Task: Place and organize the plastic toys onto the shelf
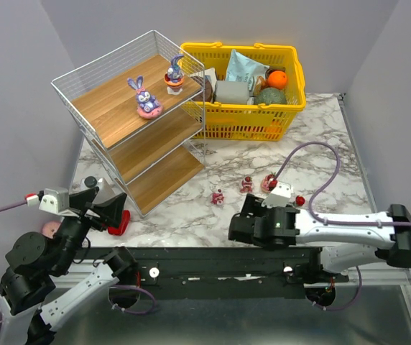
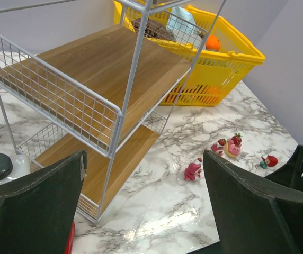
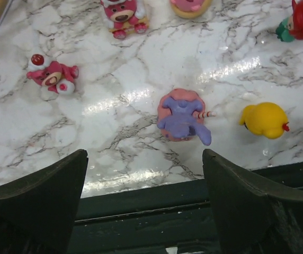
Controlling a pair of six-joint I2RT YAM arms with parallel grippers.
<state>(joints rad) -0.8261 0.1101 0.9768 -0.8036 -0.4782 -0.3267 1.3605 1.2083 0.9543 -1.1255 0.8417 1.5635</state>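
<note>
Left tool (image 2: 143, 156) and right tool (image 3: 144, 153) gape empty; yellow basket (image 1: 252, 118) just beside the shelf (image 1: 112, 108).

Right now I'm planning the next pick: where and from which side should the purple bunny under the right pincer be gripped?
Likely the pink donut base of the purple bunny, from above with the open right pincer, a finger on either side. It looks round and widest there; the ears stick out toward the near edge. The yellow duck lies apart, leaving finger room.
</note>
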